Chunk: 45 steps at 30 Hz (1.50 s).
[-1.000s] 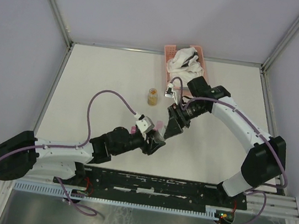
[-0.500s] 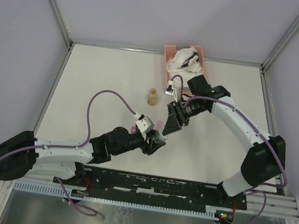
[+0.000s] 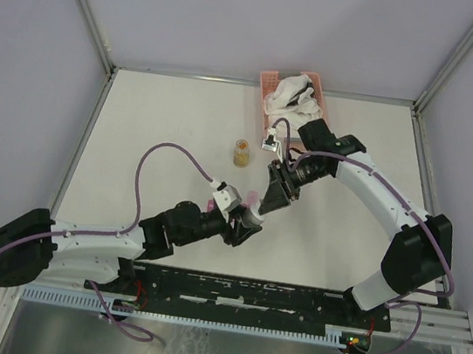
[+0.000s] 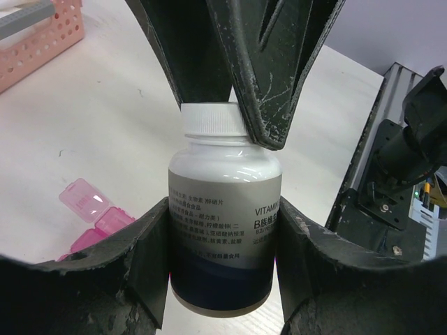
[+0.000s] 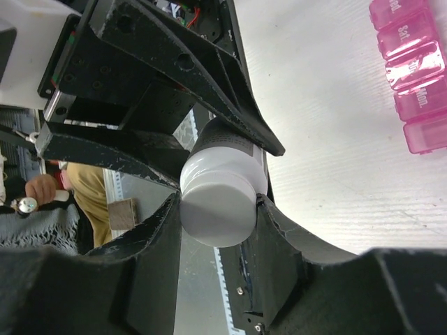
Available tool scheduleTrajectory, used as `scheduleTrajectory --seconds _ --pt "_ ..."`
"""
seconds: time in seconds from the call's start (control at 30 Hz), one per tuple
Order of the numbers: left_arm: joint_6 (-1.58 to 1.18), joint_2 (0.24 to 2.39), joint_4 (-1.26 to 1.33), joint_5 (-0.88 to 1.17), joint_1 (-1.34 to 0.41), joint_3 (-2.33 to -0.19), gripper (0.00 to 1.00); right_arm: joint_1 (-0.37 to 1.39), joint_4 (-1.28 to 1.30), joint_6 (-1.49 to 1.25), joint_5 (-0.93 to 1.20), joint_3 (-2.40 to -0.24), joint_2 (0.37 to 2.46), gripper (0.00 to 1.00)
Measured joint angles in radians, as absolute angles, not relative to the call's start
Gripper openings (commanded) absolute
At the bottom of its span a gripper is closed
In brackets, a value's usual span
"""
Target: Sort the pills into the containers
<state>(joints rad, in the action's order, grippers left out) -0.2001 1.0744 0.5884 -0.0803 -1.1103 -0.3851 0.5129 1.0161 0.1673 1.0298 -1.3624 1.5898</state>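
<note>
Clamping one white vitamin bottle round its body: left tool. Bottle's long axis runs tool to tool, cap toward right tool, whose fingers are closed onto that cap. One pink pill-box strip lies on the bench just beside left tool; five compartments show in right wrist view, row cut by the frame. Overhead, both tools partly hide the bottle. Farther back: one amber jar, one pink basket with white cloths.

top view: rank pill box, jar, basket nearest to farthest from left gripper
1. Pill box, beside the left gripper, which holds a bottle.
2. Jar, mid-table, behind it.
3. Basket, back edge, right of centre.
</note>
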Motion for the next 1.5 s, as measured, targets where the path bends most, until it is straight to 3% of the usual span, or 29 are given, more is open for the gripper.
scheduleTrajectory --seconds 0.3,0.4,0.57,0.73,1.13,1.5 --pt "-0.212 1.063 0.621 0.037 -1.11 -0.361 0.03 0.517 1.061 0.567 1.124 -1.293 1.522 0.3" --pt "-0.214 1.063 0.633 0.083 -1.11 -0.361 0.03 0.517 1.165 0.885 1.169 -1.294 1.508 0.32" --pt "-0.221 1.063 0.646 0.138 -1.119 -0.358 0.03 0.521 1.443 1.546 1.212 -1.326 1.545 0.29" --pt "-0.23 1.063 0.645 0.13 -1.116 -0.346 0.03 0.525 1.558 1.878 1.2 -1.36 1.608 0.28" --pt "-0.243 1.039 0.663 0.147 -1.103 -0.339 0.03 0.538 1.602 2.036 1.157 -1.395 1.592 0.32" --pt "-0.303 1.142 0.773 0.375 -0.997 -0.34 0.03 0.569 1.561 2.037 1.053 -1.389 1.547 0.33"
